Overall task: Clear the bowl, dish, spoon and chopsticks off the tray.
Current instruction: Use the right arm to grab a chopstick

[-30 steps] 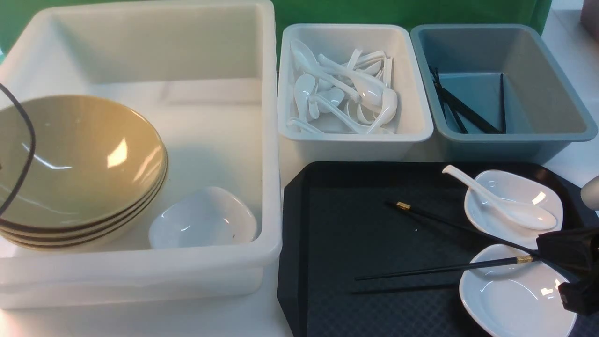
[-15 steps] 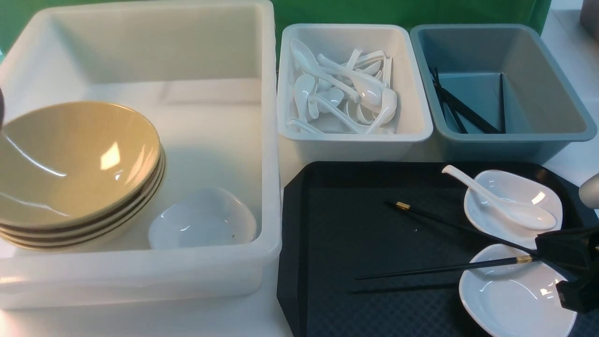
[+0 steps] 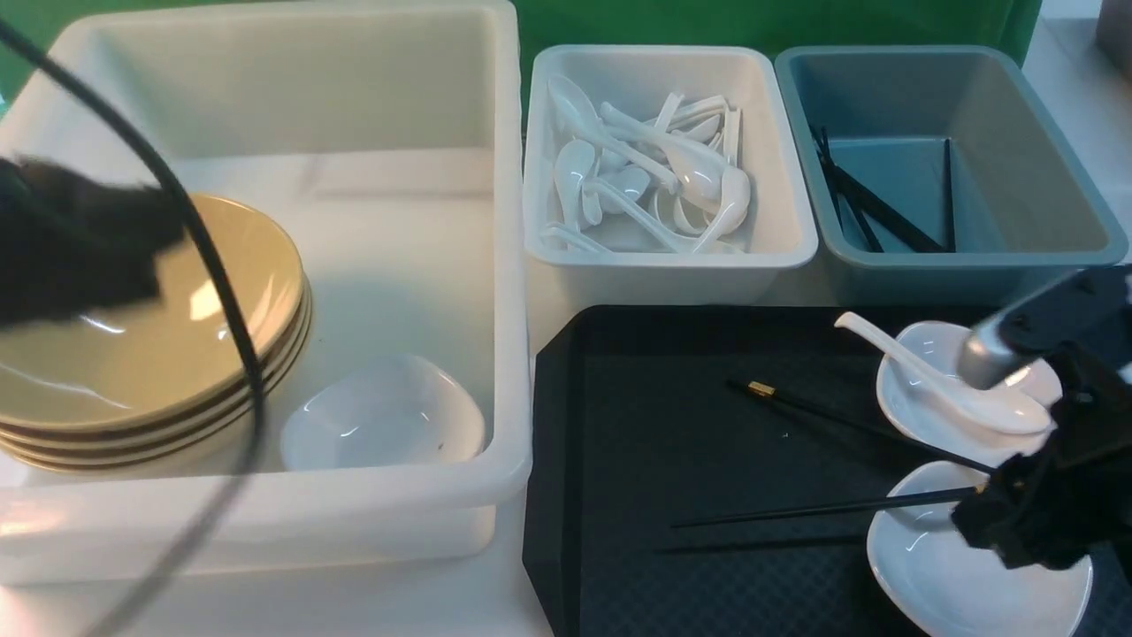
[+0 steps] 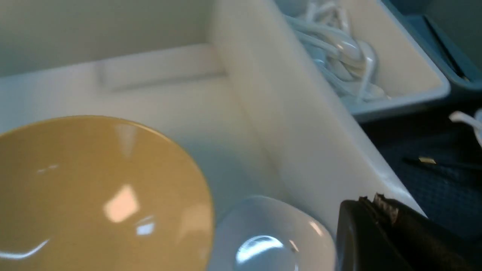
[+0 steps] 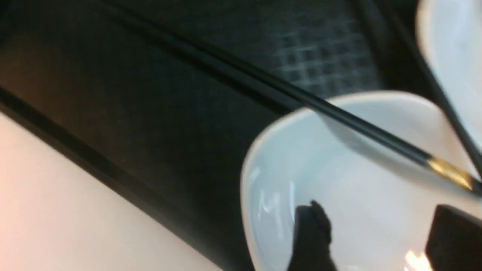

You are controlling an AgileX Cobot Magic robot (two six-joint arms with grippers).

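Observation:
The black tray (image 3: 690, 442) holds two white dishes, the white spoon and two black chopsticks. The spoon (image 3: 964, 398) lies in the far dish (image 3: 911, 416). One chopstick (image 3: 849, 423) lies on the tray; the other (image 3: 796, 511) rests its gold-banded end on the near dish (image 3: 929, 575). My right gripper (image 3: 1017, 522) hangs open over the near dish (image 5: 357, 158), one finger (image 5: 312, 229) to each side and nothing between them. The mustard bowl (image 3: 177, 354) tops a stack in the big white tub (image 3: 508, 265). My left gripper (image 3: 80, 239), blurred, is above that bowl (image 4: 94, 195); its fingers (image 4: 376, 210) are together and empty.
A small white dish (image 3: 380, 416) lies in the big tub beside the bowl stack. Behind the tray stand a white tub (image 3: 663, 261) with several spoons and a blue-grey tub (image 3: 973, 261) with black chopsticks. A black cable (image 3: 221, 292) arcs across the left.
The top bowl has settled flat on the stack. My left gripper and its cable have swung into view over the bowls. My right gripper has come lower over the near dish.

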